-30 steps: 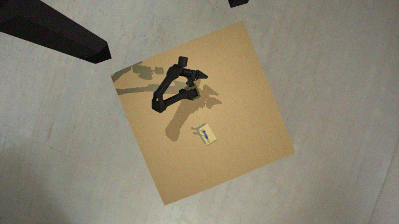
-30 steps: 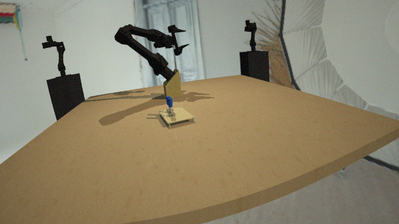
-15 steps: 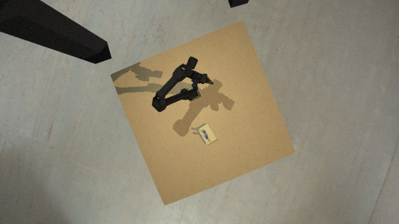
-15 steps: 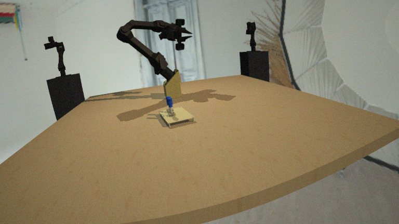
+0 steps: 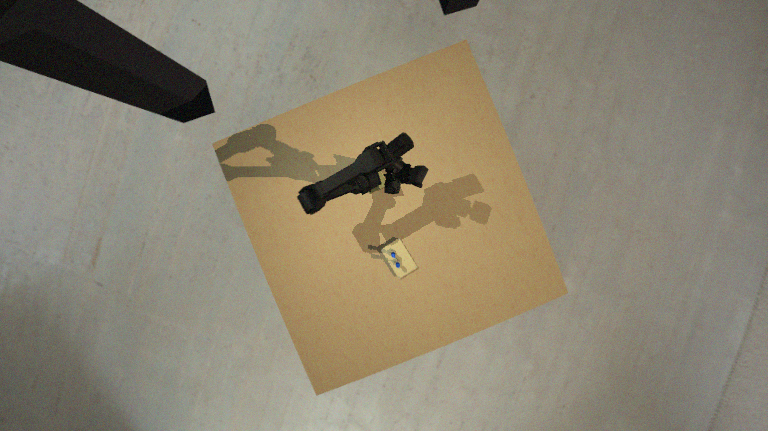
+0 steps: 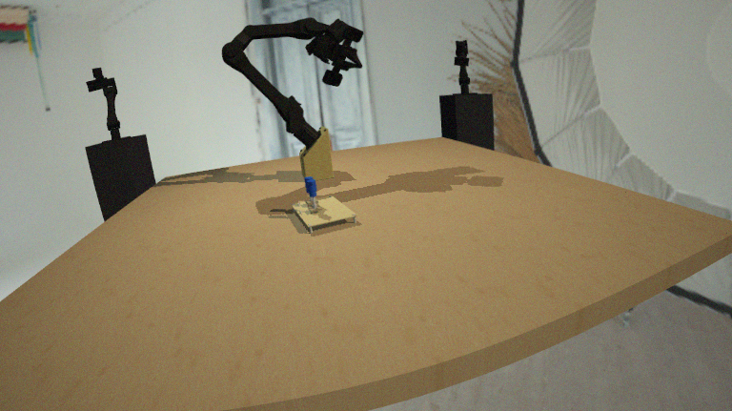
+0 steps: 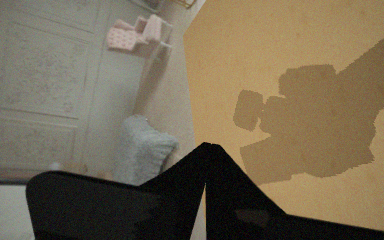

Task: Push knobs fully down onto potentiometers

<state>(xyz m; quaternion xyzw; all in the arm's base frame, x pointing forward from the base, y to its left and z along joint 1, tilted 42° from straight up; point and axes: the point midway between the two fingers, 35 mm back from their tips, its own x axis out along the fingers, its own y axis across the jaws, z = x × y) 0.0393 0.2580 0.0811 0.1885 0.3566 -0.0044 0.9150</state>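
Observation:
The pale yellow circuit board (image 5: 408, 262) (image 6: 336, 213) stands on short legs, in front of the arm's base. Two blue knobs stand close together on it: one knob (image 5: 393, 254) nearer the base and the other knob (image 5: 397, 265) beside it. In the exterior view the two knobs (image 6: 311, 186) overlap, with grey parts below them above the board; how far down each one sits is too small to tell. My gripper (image 5: 423, 175) (image 6: 359, 65) (image 7: 209, 151) is high above the table, well away from the board. Its fingers are shut, tips together, with nothing between them.
The yellowish base bracket (image 6: 318, 160) stands on the wooden table (image 5: 453, 301) (image 6: 377, 298) behind the board. The arm rises from it and folds forward at the elbow (image 5: 311, 200) (image 6: 233, 53). Two dark pedestals (image 6: 121, 169) (image 6: 467, 120) bearing other arms stand beyond the table edge.

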